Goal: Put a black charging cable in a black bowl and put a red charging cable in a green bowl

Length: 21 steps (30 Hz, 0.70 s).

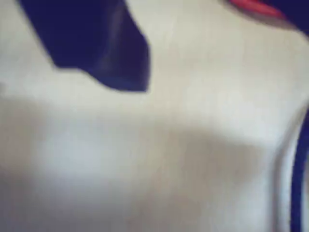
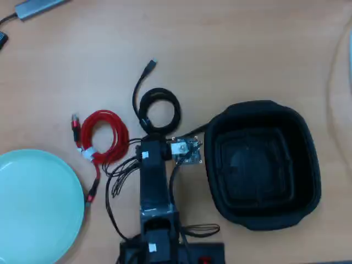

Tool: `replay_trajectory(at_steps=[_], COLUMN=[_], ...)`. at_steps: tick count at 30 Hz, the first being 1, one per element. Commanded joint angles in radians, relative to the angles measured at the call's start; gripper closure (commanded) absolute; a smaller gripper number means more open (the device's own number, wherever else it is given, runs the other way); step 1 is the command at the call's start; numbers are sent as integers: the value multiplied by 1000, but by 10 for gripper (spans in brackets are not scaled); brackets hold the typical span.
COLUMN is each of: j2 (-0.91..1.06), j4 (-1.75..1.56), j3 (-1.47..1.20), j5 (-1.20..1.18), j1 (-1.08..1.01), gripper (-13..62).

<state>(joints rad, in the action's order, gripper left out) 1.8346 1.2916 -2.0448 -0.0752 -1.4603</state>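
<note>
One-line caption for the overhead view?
Arm above black charging cable; red charging cable beside green bowl; black bowl empty.

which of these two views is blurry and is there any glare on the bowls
The wrist view is badly out of focus: only dark shapes and a red smear at the top edge, and a dark curve at the right edge. The overhead view is fairly sharp, evenly lit, slightly soft; no harsh glare on the green bowl or black bowl.
</note>
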Motion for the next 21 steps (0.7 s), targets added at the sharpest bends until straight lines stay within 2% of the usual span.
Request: replay_trajectory(at_steps=[1,8,14,21], j2=[6,-28,-255,-405], j4=[57,291,299,298], j3=[150,480,626,699], j5=[-92,-396,-511,-646], j1=[3,63,89,81], gripper=[47,47,43,40])
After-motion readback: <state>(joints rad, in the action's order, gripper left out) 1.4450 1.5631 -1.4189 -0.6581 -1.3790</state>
